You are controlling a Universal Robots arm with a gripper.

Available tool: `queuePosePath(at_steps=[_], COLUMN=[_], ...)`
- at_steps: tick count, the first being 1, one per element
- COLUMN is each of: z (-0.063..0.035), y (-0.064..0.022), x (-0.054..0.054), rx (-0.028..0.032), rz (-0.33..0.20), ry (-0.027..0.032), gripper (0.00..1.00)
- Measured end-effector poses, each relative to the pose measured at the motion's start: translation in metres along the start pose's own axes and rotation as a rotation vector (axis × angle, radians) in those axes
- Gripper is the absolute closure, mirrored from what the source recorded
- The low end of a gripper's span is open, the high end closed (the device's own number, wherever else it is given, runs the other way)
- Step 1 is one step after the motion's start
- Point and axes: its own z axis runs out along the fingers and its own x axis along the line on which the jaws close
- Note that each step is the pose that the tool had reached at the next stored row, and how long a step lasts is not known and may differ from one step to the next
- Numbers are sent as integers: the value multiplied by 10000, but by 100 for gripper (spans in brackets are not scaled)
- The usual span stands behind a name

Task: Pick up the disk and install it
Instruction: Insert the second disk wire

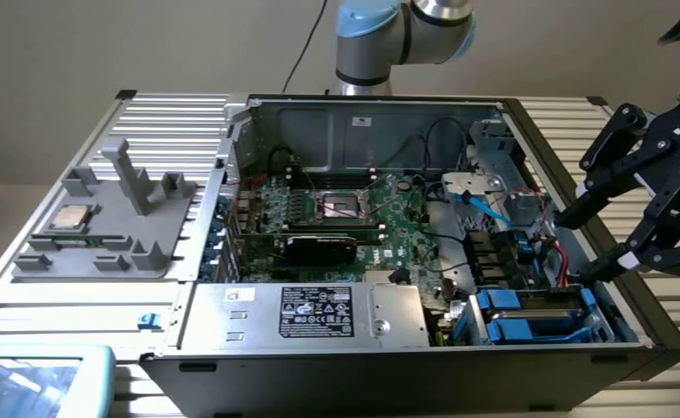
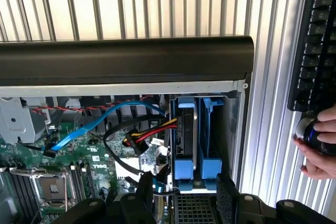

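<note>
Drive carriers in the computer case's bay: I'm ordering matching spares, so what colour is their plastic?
Bright blue; the plastic drive carriers show best in the wrist view.

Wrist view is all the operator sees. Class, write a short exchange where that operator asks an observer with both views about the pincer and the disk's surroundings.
Operator: I see the disk in a blue carrier. Where's the pincer?
Observer: It hangs open and empty above the case's side at the exterior view's right.
Operator: What's beside that carrier?
Observer: A silver box with a black label, further toward the exterior view's left.
</note>
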Motion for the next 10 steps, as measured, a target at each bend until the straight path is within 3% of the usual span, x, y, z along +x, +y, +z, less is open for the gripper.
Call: queuePosePath(at_steps=[4,10], z=[4,62], y=[-16,-173], x=[-1,-7], rx=[-20,-349], rz=[1,12], ry=[-2,-18], gripper=[40,40])
